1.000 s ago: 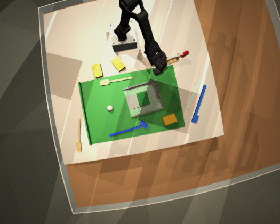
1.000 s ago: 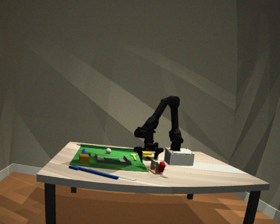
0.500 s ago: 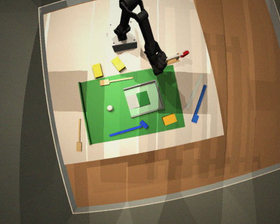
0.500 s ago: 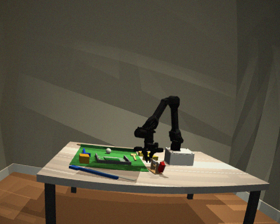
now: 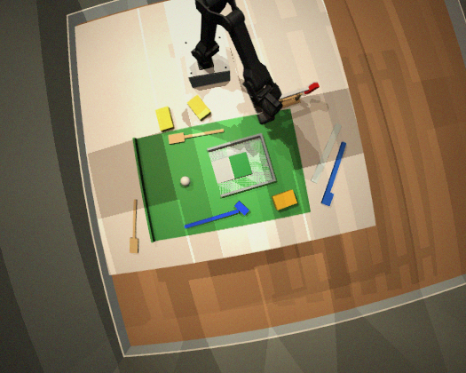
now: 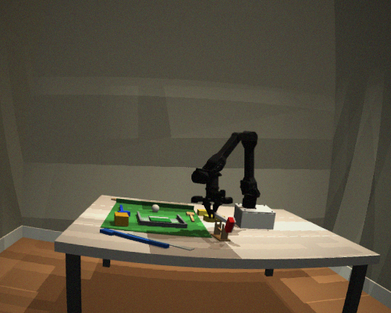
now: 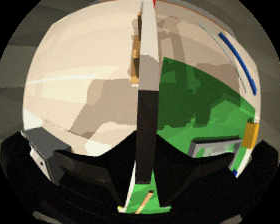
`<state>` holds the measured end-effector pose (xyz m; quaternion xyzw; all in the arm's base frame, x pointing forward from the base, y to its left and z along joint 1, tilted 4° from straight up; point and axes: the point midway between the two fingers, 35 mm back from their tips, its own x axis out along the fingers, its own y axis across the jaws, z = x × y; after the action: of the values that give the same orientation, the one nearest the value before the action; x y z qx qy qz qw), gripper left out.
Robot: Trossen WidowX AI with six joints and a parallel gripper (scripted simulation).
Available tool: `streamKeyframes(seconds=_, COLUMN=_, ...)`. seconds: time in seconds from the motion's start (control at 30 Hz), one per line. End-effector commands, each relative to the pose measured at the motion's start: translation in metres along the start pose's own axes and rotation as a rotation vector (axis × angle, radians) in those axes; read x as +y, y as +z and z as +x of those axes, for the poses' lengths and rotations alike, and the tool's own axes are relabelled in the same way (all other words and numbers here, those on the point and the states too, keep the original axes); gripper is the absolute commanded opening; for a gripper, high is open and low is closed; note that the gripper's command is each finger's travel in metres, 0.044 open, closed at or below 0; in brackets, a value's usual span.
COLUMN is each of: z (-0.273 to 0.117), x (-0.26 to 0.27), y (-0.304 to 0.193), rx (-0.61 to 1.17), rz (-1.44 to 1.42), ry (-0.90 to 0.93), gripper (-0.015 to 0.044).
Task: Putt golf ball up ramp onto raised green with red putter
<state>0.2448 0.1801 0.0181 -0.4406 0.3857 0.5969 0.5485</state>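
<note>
Grab step, pretty much done by the look of it: gripper (image 5: 268, 116) down low at the upper right corner of the green mat (image 5: 161, 213), fingers clamped tight on the shaft of the red putter (image 5: 312, 87). In the wrist view, shaft running straight up the middle of the frame between the two dark fingers, red head at the very top edge. Head end raised clear of a little wooden stand (image 6: 220, 231) just right of the mat in the outside view, so already lifted a little. Golf ball (image 5: 185, 180) sitting left of centre on the mat in the top view, well apart from the gripper, with the grey-framed raised green (image 5: 240, 165) in between. Next up, probably: lift the putter higher above the stand without letting it twist in the grip, swing it across to the far left side of the ball, then a gentle push toward the ramp. Plenty of clutter to dodge on the way, e.g. yellow blocks (image 5: 199, 107) near the top of the mat, a tan putter (image 5: 194, 134) and a blue putter (image 5: 218, 215) lying on the mat itself.
</note>
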Motion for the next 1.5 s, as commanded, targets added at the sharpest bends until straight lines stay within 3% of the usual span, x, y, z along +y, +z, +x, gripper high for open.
streamKeyframes(seconds=0.0, z=-0.038, x=-0.003, y=0.013, rx=-0.017, rz=-0.011, ry=-0.016, gripper=0.0)
streamKeyframes(seconds=0.13, z=-0.065, x=0.001, y=0.018, rx=-0.017, rz=-0.01, ry=-0.015, gripper=0.0)
streamKeyframes(seconds=0.47, z=-0.061, x=-0.008, y=0.006, rx=0.0, rz=0.032, ry=-0.031, gripper=0.0)
streamKeyframes(seconds=1.47, z=-0.118, x=-0.073, y=-0.156, rx=0.113, rz=0.646, ry=-0.155, gripper=0.0)
